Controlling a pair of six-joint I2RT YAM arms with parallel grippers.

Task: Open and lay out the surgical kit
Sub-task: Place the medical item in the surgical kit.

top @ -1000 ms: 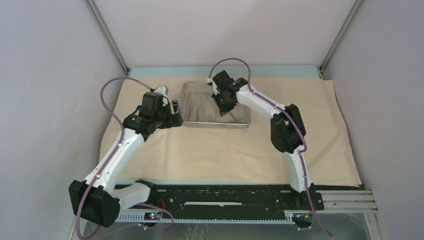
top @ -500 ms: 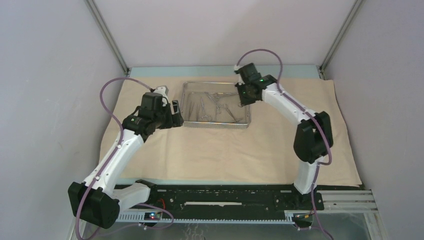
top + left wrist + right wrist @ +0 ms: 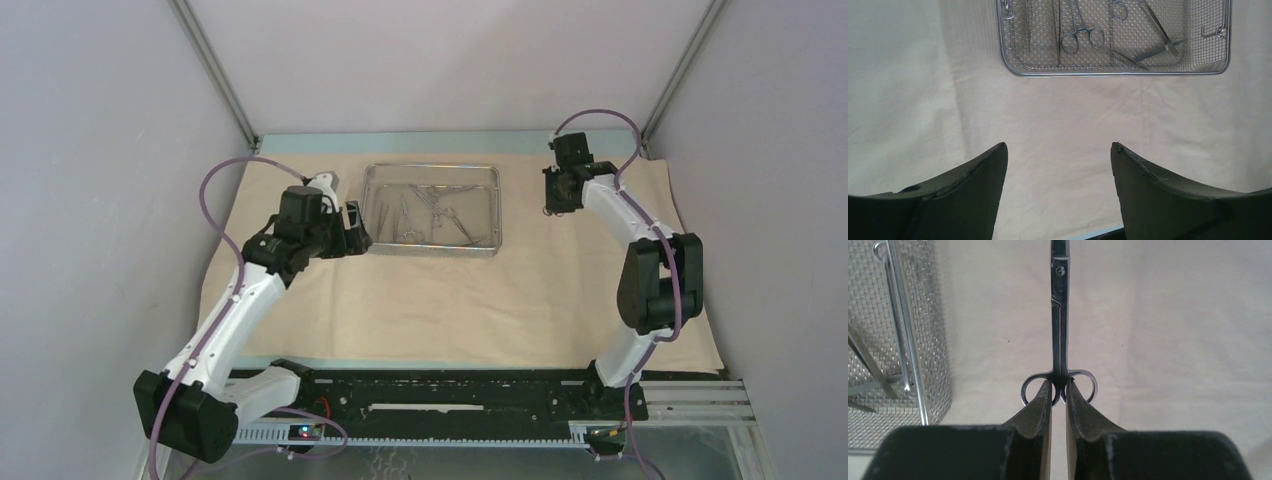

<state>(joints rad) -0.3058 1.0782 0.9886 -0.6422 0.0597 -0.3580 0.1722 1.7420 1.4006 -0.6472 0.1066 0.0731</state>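
The beige wrapping cloth (image 3: pixel 450 300) lies spread flat over the table. On it at the back stands the steel mesh tray (image 3: pixel 432 251) with several forceps (image 3: pixel 425 212) lying inside. My right gripper (image 3: pixel 553 205) hovers over the cloth to the right of the tray. It is shut on the ring handles of a pair of steel scissors (image 3: pixel 1059 315), whose blades point away from the fingers (image 3: pixel 1058 387). My left gripper (image 3: pixel 355 228) is open beside the tray's left end, and in the wrist view nothing lies between its fingers (image 3: pixel 1059 147). That view looks across bare cloth to the tray (image 3: pixel 1113 74) and its forceps (image 3: pixel 1080 35).
The cloth's edges run close to the side walls and to the black rail (image 3: pixel 430 395) at the near edge. A blue underlay strip (image 3: pixel 450 143) shows behind the cloth. The tray's mesh wall (image 3: pixel 935 315) stands just left of the held scissors.
My right arm has lifted out of the tray and swung right, carrying the scissors over the cloth beside the tray. The left arm has hardly moved.
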